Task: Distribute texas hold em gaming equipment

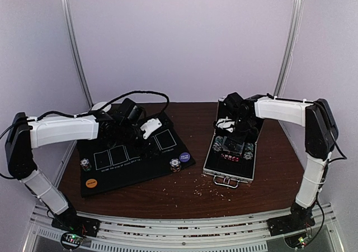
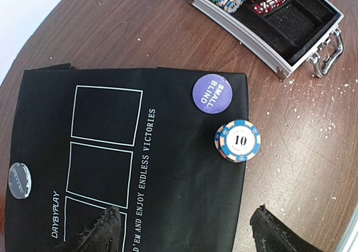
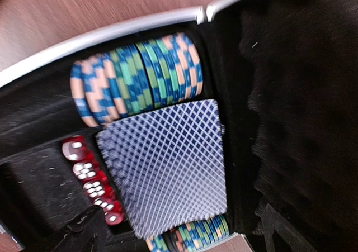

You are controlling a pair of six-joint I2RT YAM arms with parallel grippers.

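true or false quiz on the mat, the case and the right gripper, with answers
1. The purple disc lies on the black mat. True.
2. The deck of cards lies in the case beside red dice. True.
3. The blue chip stack marked 10 sits in the case. False: it stands on the mat near the purple disc.
4. The right gripper is shut on the deck. False: it is open over the case, holding nothing.
5. An orange disc lies on the mat's near left corner. True.
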